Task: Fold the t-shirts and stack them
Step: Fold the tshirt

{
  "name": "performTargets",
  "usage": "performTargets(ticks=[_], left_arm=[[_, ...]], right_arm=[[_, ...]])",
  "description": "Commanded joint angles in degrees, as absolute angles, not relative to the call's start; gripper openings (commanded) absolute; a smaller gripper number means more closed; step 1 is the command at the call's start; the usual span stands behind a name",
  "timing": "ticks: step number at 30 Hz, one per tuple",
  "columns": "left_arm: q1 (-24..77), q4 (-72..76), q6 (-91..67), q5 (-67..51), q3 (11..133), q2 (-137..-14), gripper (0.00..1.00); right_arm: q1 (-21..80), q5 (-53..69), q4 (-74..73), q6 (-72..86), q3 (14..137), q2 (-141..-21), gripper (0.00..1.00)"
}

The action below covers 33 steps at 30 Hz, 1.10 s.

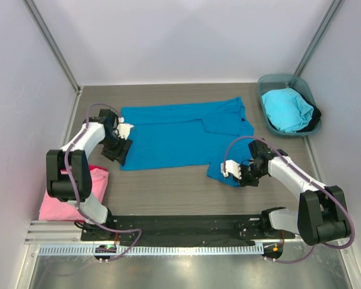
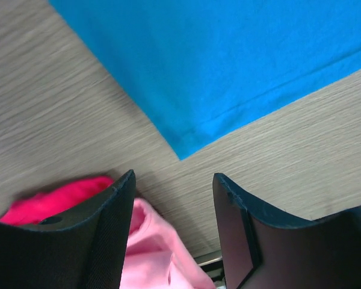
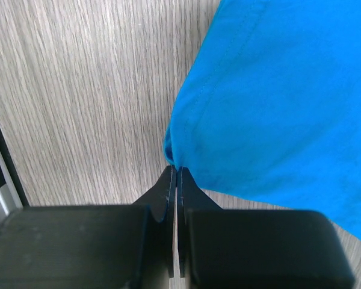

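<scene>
OVERHEAD: We see the deep blue t-shirt (image 1: 174,135) spread across the middle of the table (image 1: 168,195). The pink t-shirt (image 1: 72,192) lies folded at the near left beside the left arm's base, and the cyan t-shirt (image 1: 286,108) is heaped in the teal tub (image 1: 271,81) at the far right. The left gripper (image 1: 120,153) sits at the blue shirt's left edge, the right gripper (image 1: 239,178) at its near right corner. From up here we cannot read either pair of jaws.

WRIST CAMERAS: The left gripper's fingers (image 2: 108,229) stand wide apart over bare wood and hold nothing. A corner of the blue shirt lies just ahead, and pink cloth shows under one finger. The right gripper's fingers (image 3: 165,192) are pressed together, with the blue shirt's stitched edge caught at their tips.
</scene>
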<state>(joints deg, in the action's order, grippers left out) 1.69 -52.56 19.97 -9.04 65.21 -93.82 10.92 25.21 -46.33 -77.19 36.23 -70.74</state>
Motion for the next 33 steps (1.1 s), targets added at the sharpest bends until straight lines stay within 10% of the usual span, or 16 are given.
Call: performTargets(ticks=[1,15,25,33], left_arm=[[1.5,-56.0,22.3,-12.5,68.4,-97.5,0.54],[1.5,-55.7,22.1,-13.0,69.5,-105.3,0.47],[1.5,-60.1,25.0,-17.0,70.6,-107.7,0.00],[1.4,-63.2,26.5,-17.2,77.4,-104.9,0.00]], right_arm=[[11.3,24.7,-46.0,-74.9,38.3,-69.2,0.01],[11.3,24.2,-45.8,-72.8,38.1,-67.8,0.01],[11.3,22.8,-44.2,-70.1,38.8,-68.3,0.01],[11.1,20.5,-42.8,-60.9,47.5,-65.0,0.01]])
